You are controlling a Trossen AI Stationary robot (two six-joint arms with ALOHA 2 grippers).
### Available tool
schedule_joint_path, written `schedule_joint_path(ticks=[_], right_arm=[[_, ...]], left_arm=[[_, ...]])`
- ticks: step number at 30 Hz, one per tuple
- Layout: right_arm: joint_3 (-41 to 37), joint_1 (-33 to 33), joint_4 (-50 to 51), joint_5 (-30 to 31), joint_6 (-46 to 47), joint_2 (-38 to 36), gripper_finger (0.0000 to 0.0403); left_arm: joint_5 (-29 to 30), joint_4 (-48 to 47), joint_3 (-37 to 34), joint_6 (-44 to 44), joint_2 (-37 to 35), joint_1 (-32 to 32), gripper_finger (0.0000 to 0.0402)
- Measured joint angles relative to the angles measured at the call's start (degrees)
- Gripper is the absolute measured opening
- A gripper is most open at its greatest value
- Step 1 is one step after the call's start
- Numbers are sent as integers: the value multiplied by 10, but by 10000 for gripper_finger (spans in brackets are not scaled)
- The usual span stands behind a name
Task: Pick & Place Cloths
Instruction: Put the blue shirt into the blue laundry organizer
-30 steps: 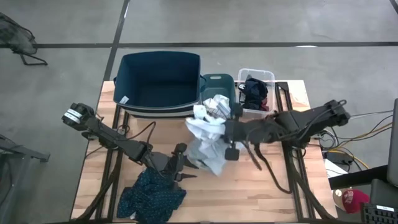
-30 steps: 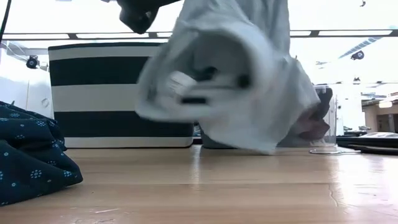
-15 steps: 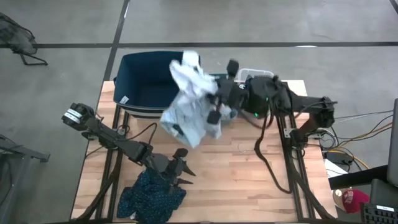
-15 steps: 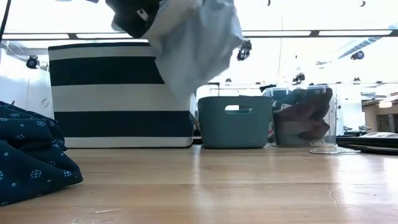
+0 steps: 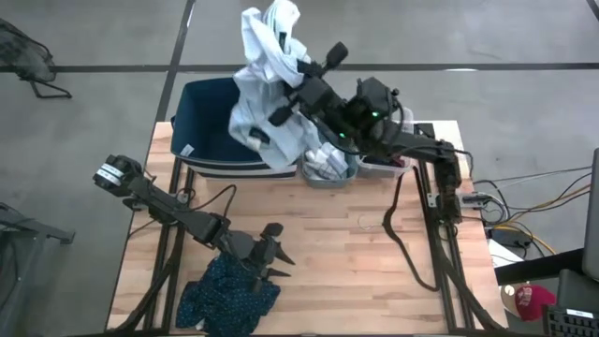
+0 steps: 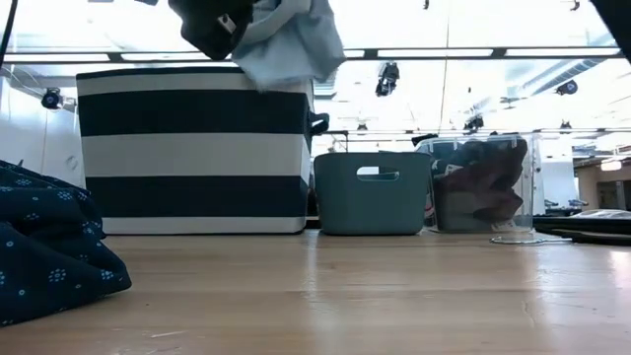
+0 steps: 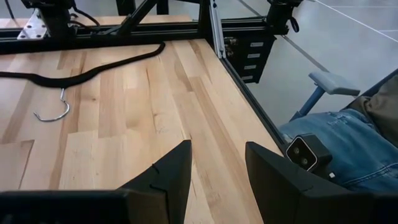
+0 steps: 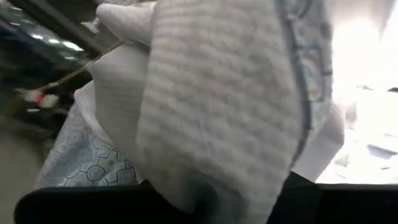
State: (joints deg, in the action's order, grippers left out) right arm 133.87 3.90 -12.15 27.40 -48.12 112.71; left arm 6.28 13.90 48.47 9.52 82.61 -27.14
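Right gripper [image 5: 298, 82] clamped on light blue shirt [image 5: 267, 80], raised over navy bin [image 5: 208, 131]. Left gripper [image 5: 274, 253] parked low, fingers apart, beside dark teal dotted piece [image 5: 225, 295] on table [image 5: 356, 271].

Ribbed, seemingly knit cloth [image 8: 217, 93]; matt wooden table [image 5: 356, 253].

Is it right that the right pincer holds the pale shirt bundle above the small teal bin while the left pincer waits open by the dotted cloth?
Not quite. In the high view the right pincer holds the pale shirt bundle above the large navy bin, not the small teal bin. The rest stands: the left pincer waits open by the dotted cloth.
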Motion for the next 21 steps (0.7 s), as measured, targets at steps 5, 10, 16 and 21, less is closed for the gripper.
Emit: schedule_joint_path(ticks=[5,10,16,21], right_arm=[[11,40,-57,-73,-14,40,52],[11,88,1,-59,122,72,56],[10,134,208,-62,412,94,88],[10,171,343,-123,513,93,95]], left_arm=[[1,-2,0,-7,0,0,156],[2,-5,0,-4,0,0,156],[2,-8,0,3,0,0,156],[2,-8,0,3,0,1,156]])
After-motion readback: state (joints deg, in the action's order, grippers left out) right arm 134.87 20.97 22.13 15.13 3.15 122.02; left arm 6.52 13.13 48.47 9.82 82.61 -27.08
